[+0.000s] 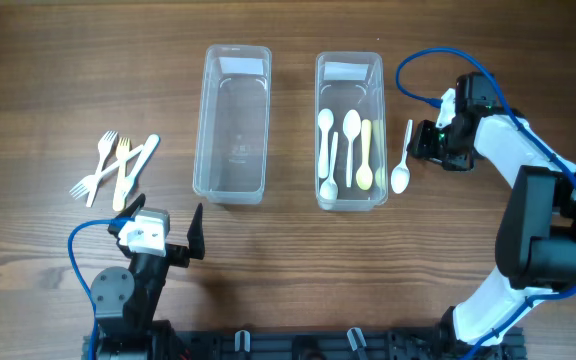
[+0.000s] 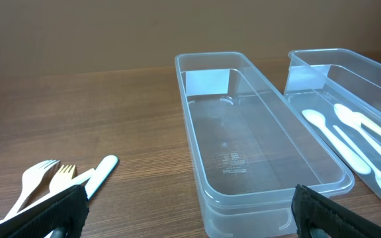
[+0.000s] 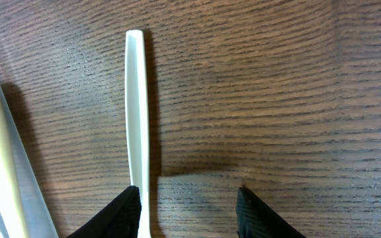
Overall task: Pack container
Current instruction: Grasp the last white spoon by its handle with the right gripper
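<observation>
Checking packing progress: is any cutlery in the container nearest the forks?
No, that container shows only clear plastic inside; the forks lie beside it.

spoon [image 1: 401,178] near container [image 1: 382,120] wall, outer side free

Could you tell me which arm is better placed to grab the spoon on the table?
The right arm: its jaws stand open beside the spoon; the left arm sits far off by the forks.

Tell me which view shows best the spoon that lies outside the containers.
The overhead view: it shows the whole spoon, end to end, beside the container of spoons. The right wrist view shows only its handle, close up. The left wrist view does not show it.
</observation>
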You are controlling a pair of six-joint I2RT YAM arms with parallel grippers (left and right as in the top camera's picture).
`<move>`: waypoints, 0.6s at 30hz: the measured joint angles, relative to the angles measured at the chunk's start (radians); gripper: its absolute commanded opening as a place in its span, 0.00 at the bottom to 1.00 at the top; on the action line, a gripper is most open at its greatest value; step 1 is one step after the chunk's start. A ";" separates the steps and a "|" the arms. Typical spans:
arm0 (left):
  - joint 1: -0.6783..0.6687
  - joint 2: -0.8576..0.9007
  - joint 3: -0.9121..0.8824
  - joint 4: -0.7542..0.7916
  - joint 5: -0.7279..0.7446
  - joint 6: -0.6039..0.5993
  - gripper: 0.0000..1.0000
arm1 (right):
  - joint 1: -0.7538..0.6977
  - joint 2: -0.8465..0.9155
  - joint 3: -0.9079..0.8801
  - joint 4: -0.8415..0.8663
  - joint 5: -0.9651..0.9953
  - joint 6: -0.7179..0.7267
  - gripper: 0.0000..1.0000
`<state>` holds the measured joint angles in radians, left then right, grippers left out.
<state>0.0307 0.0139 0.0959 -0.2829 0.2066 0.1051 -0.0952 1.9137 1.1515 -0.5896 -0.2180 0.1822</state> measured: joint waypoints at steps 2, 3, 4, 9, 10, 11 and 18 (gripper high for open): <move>0.000 0.000 0.000 0.000 0.000 0.000 1.00 | 0.001 0.000 0.000 0.000 0.001 0.015 0.46; 0.000 0.000 0.000 0.000 0.000 0.000 1.00 | 0.001 0.000 0.000 0.001 0.002 0.023 0.46; 0.000 0.000 0.000 0.000 0.000 0.000 1.00 | 0.004 0.000 0.000 0.001 0.005 0.035 0.46; 0.000 0.000 0.000 0.000 0.000 0.000 1.00 | 0.043 -0.002 0.000 0.000 0.075 0.080 0.46; 0.000 0.000 0.000 0.000 0.000 0.000 1.00 | 0.050 -0.003 0.000 0.000 0.089 0.085 0.46; 0.000 0.000 0.000 0.000 0.000 0.000 1.00 | 0.055 -0.003 0.000 0.000 0.097 0.091 0.46; 0.000 0.000 0.000 0.000 0.000 0.000 1.00 | 0.068 -0.003 0.000 0.005 0.121 0.124 0.49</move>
<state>0.0307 0.0139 0.0959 -0.2829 0.2066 0.1051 -0.0277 1.9110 1.1519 -0.5850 -0.0967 0.3061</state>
